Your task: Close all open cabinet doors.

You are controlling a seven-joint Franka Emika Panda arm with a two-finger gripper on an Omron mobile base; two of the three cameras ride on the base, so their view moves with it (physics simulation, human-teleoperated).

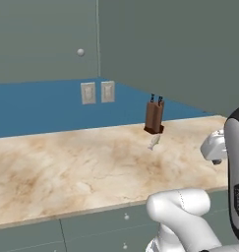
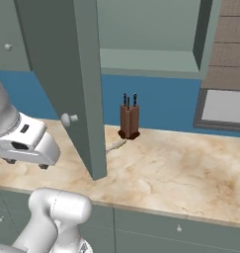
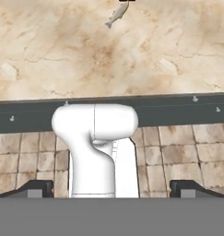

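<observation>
My end effector [image 3: 111, 188] hangs high above the floor and looks back down at my own base, its two dark fingertips [image 3: 36, 188] spread wide with nothing between them; the same hand sits low at the left of the right base view, held over the front part of the marble surface [image 2: 180, 168]. Just beside it, to its right in that view, an open cabinet door [image 2: 67, 74] juts out over the surface, swung far off the cupboard, its round pale knob [image 2: 67, 119] near the lower corner facing my hand. Behind the door stand a brown knife block [image 2: 129, 122] and a small pale fish [image 2: 116, 145] lying close to it, both near the blue back wall. I judge I am at the approach: nothing is touching the door yet. Next I need to turn the hand toward the panel's outer face near the knob edge and push it round toward the cupboard, keeping clear of the knife block
</observation>
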